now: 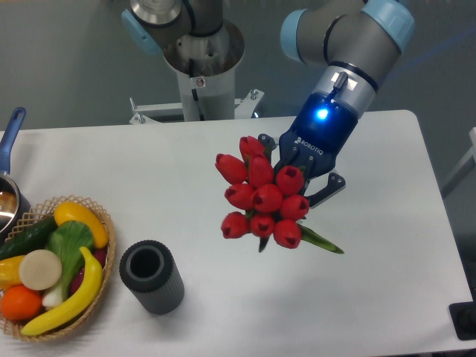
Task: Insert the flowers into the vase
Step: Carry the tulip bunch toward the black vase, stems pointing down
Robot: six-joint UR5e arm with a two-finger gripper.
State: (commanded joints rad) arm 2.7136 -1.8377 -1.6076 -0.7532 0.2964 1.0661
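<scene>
The arm [349, 30] is built of fat grey tubes with pale blue caps at the joints. Its wrist ends in a dark blue body [318, 134] lit by a bright blue lamp (white lettering runs beneath it). The black claw [297, 175] has jointed links. A grey pedestal [201, 63] carries a small red-and-white sticker.
</scene>
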